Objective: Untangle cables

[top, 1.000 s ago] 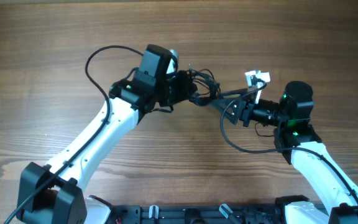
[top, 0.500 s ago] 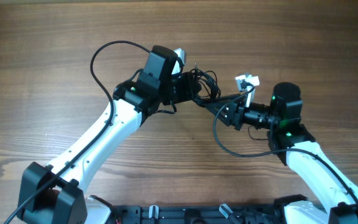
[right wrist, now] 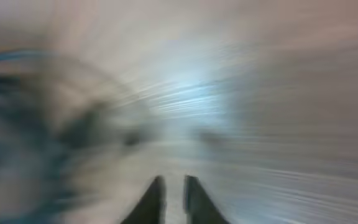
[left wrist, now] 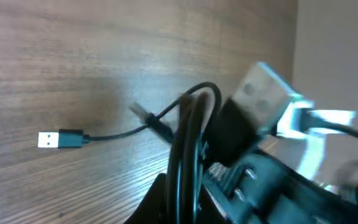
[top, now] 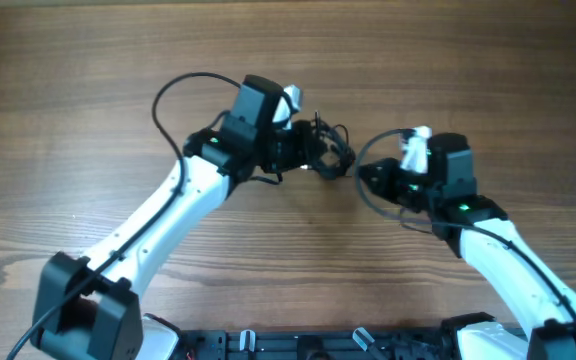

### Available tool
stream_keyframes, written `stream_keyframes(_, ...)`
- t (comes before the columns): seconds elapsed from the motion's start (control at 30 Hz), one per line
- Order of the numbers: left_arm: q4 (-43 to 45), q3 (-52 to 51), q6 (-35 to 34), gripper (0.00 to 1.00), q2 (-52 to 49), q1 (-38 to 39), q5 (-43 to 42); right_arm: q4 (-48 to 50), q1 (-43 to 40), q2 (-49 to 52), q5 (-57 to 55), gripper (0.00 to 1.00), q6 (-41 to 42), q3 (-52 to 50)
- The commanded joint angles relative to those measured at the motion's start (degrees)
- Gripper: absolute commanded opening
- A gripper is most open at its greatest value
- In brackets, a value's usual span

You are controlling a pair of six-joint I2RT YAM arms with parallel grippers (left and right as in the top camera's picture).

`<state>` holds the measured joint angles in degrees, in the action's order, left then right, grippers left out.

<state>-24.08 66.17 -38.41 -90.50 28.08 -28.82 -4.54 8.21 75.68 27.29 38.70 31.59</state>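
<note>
The cables [top: 330, 142] form a small black knot at the table's middle. My left gripper [top: 313, 158] is shut on that bundle; in the left wrist view several strands [left wrist: 185, 124] run up from between its fingers [left wrist: 185, 190]. One loose cord hangs in the air from the bundle and ends in a USB plug [left wrist: 59, 139]. My right gripper [top: 366, 176] points left, just right of the knot. The right wrist view is badly blurred; its fingers [right wrist: 174, 186] stand close together with a narrow gap and nothing visible between them.
The wooden table [top: 88, 60] spreads all round the knot. Each arm carries its own thick black wiring loop, the left one [top: 168, 95] and the right one [top: 368, 205]. The arms' bases sit at the front edge [top: 298, 345].
My right arm has swung and turned fast, taking its gripper a little away from the knot, and its jaws have narrowed a lot. The left gripper keeps its hold on the bundle and has barely moved.
</note>
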Motion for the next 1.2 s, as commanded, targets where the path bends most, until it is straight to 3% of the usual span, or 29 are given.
stream_keyframes(0.0,0.68,1.57,-2.82,0.04,2.45,-3.34,-0.09,0.68,-2.47,1.73,-3.58,0.68,-6.67,-1.97)
stream_keyframes(0.07,0.63,1.57,-13.64,0.04,2.45,-6.34,-0.15,0.94,-2.47,1.73,-3.34,0.80,-6.47,-1.97)
stream_keyframes(0.2,0.26,1.55,-27.87,0.04,2.43,-9.33,-4.87,6.34,-2.45,1.75,9.14,0.80,-2.95,-1.97)
stream_keyframes(0.3,0.24,1.55,-36.30,0.04,2.43,-9.22,-7.26,10.32,-2.45,1.75,11.45,0.77,14.10,-1.97)
stream_keyframes(0.33,0.15,1.55,-42.62,0.04,2.43,-9.18,-7.85,12.04,-2.45,1.75,11.43,0.77,15.87,-1.97)
stream_keyframes(0.4,-0.70,1.55,-48.68,0.04,2.43,-9.18,-8.37,14.60,-2.45,1.75,11.50,0.77,15.32,-1.97)
stream_keyframes(0.53,-4.09,1.55,-57.81,0.04,2.43,-9.18,-8.68,14.78,-2.45,1.75,11.43,0.79,15.28,-1.97)
stream_keyframes(0.63,-4.50,1.55,-58.25,0.04,2.43,-9.18,-8.68,14.78,-2.45,1.75,11.41,0.82,15.23,-1.97)
stream_keyframes(0.7,-4.15,1.55,-52.65,0.04,2.43,-9.18,-8.61,14.84,-2.45,1.75,11.41,0.83,13.62,-1.97)
stream_keyframes(0.73,-2.89,1.55,-42.12,0.05,2.43,-9.18,-8.61,14.84,-2.45,1.75,11.41,0.84,11.39,-1.97)
stream_keyframes(0.8,-2.16,1.55,-14.67,0.04,2.43,-9.18,-8.68,14.80,-2.47,1.75,11.47,0.89,6.36,-1.97)
stream_keyframes(0.9,-4.79,1.55,10.75,0.04,2.43,-8.57,-11.39,17.33,-3.56,1.75,17.81,1.00,1.81,-1.97)
stream_keyframes(1.03,-6.84,1.55,34.34,0.04,2.43,-4.66,-12.72,24.72,-5.62,1.75,33.92,1.00,-8.76,-1.97)
stream_keyframes(1.1,-6.82,1.55,42.95,0.04,2.43,-2.05,-12.74,25.44,-5.60,1.75,38.95,1.00,-14.29,-1.99)
stream_keyframes(1.17,-6.80,1.55,46.23,0.04,2.43,-0.24,-12.72,24.26,-5.60,1.75,40.30,1.00,-17.88,-1.99)
